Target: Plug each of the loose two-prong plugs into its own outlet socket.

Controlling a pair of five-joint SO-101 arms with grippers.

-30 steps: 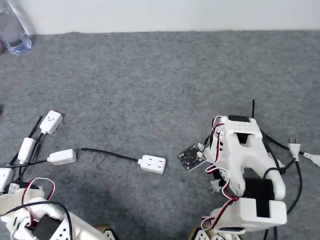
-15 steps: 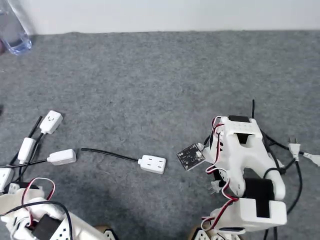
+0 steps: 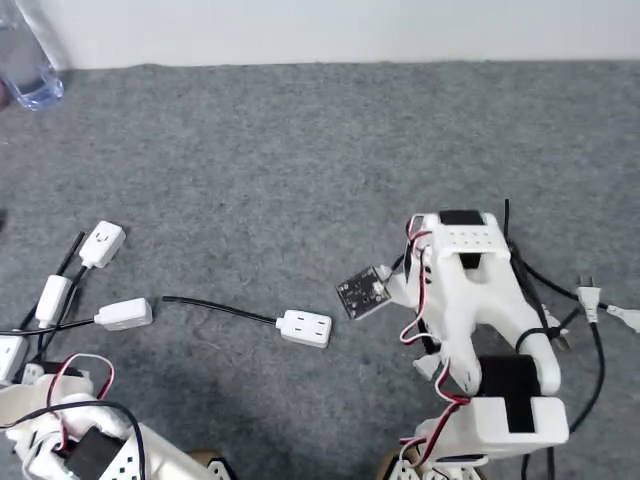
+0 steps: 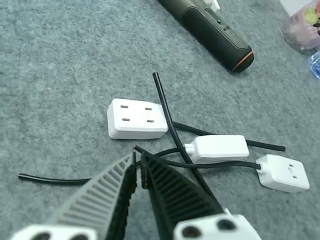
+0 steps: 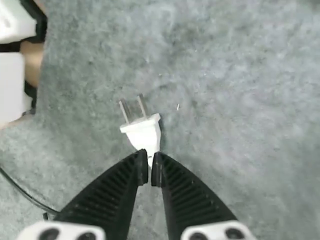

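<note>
My right gripper (image 5: 150, 168) is shut on the tail of a white two-prong plug (image 5: 141, 126), whose prongs point away from the fingers over the grey carpet. In the high view the right arm (image 3: 470, 300) stands at centre right and hides that plug. A white outlet socket (image 3: 305, 328) on a black cord lies to its left. Another loose plug (image 3: 588, 297) lies at the far right. My left gripper (image 4: 139, 163) is shut, its tips beside a thin black cord, near a white outlet block (image 4: 136, 119). Two more sockets (image 4: 217, 147) (image 4: 282, 173) lie beyond.
More white sockets (image 3: 102, 243) (image 3: 125, 314) and black cords cluster at the left edge, above the left arm (image 3: 80, 445). A clear bottle (image 3: 25, 60) stands at the far left corner. A black handheld device (image 4: 210, 25) lies past the sockets.
The right arm has swung a little to the left and farther from the table's front edge. The left arm and the sockets have not moved.
</note>
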